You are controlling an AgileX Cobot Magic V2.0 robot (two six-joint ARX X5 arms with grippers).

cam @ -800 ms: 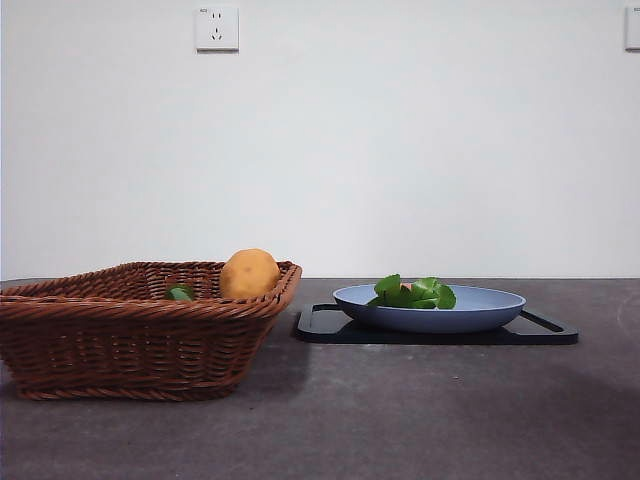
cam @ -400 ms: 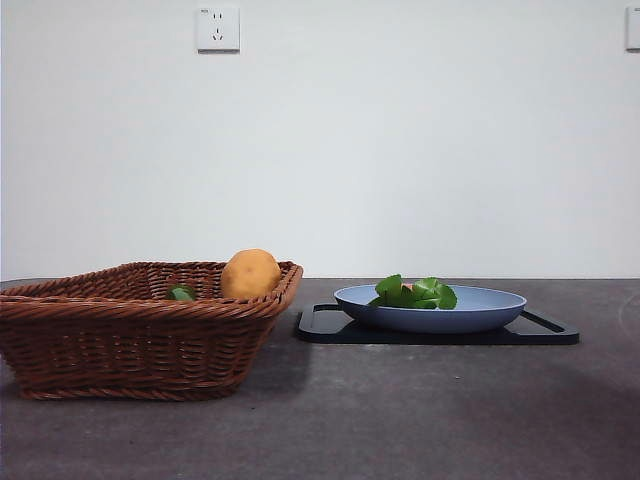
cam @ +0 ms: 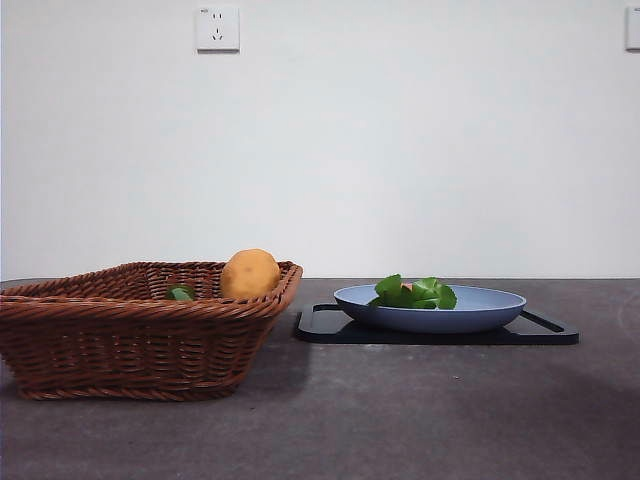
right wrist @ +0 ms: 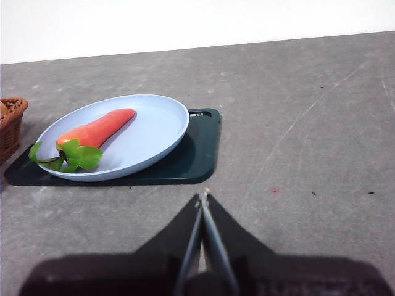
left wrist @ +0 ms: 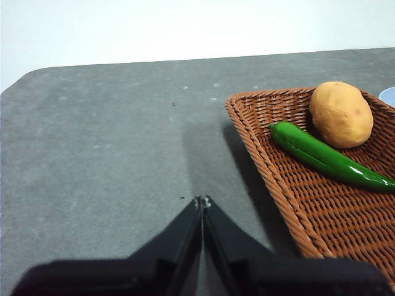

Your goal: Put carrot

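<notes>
Lab: bare wall, grey table.

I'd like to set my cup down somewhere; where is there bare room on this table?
Bare tabletop lies beyond the dark tray, and more on the basket's outer side. The blue plate holds the carrot; the basket holds a potato and a green pepper. Between basket and tray it is tight.

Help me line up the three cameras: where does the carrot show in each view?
Front view: the carrot shows mostly as green leaves above the blue plate's rim, right of the basket.
Left wrist view: not in it; only the basket with a potato and green pepper.
Right wrist view: the carrot lies on the plate, leaves nearest the basket.
Shared landmark: the wicker basket.
</notes>
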